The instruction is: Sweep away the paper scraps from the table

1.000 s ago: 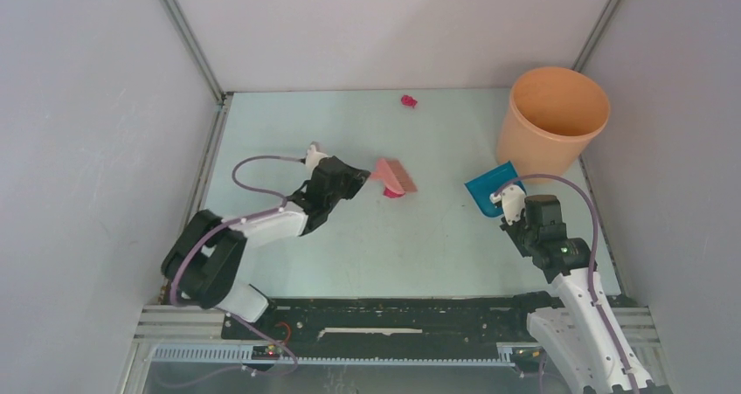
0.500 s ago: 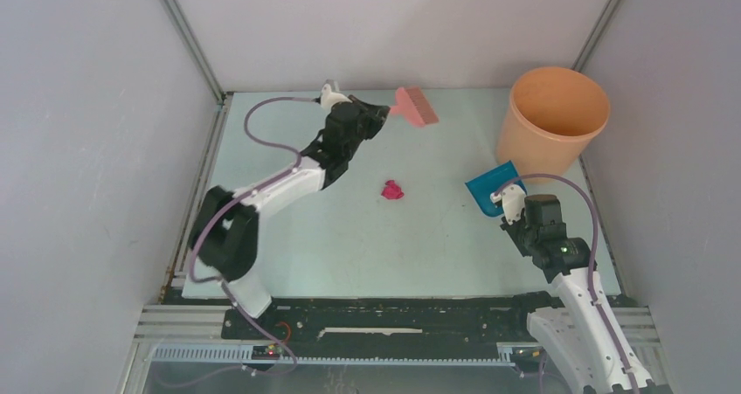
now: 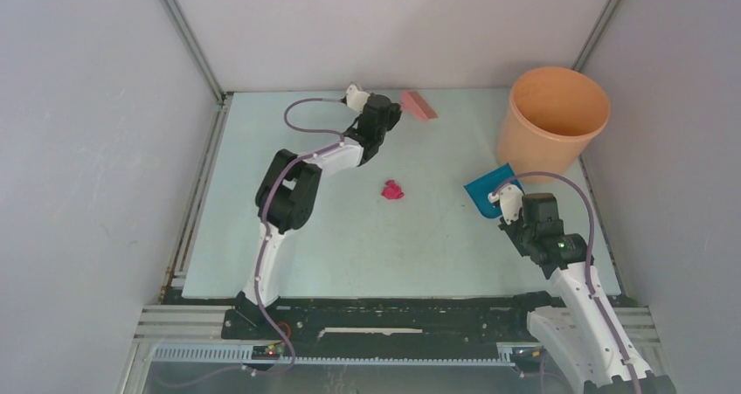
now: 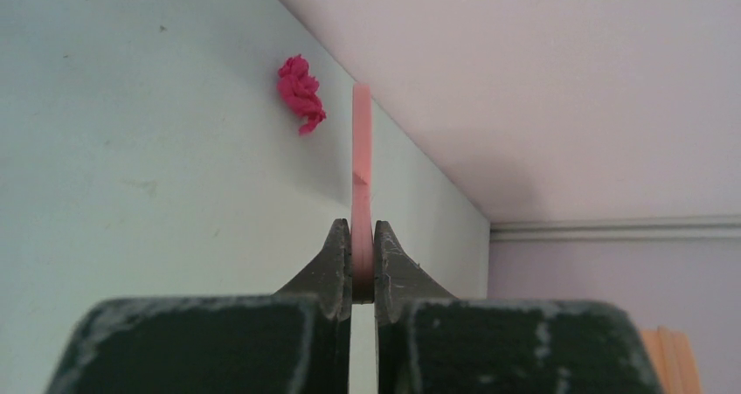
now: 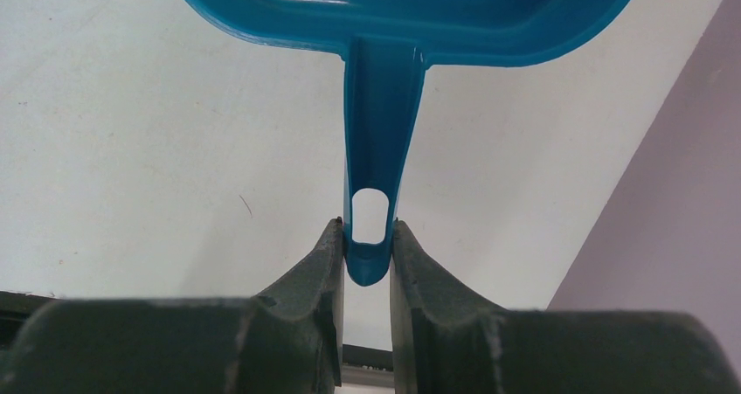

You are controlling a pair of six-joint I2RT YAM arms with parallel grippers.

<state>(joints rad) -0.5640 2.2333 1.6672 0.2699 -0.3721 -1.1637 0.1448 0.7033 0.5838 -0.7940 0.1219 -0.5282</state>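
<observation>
A magenta-pink paper scrap (image 3: 392, 190) lies mid-table on the pale mint table (image 3: 349, 237). A second magenta scrap (image 4: 300, 93) lies by the back wall, just left of the brush in the left wrist view; in the top view I cannot make it out. My left gripper (image 3: 395, 114) reaches to the far back edge and is shut on the pink hand brush (image 3: 419, 106), seen edge-on between its fingers in the left wrist view (image 4: 362, 149). My right gripper (image 3: 500, 203) is shut on the handle (image 5: 377, 149) of the blue dustpan (image 3: 486, 190) at the right.
A tall orange bucket (image 3: 552, 119) stands at the back right, just behind the dustpan. Grey walls close in the table on the left, back and right. The arm bases sit along the black rail at the near edge.
My left arm has swung the brush from the middle of the table to the far back edge, leaving the mid-table scrap uncovered. The right arm and dustpan have barely moved.
</observation>
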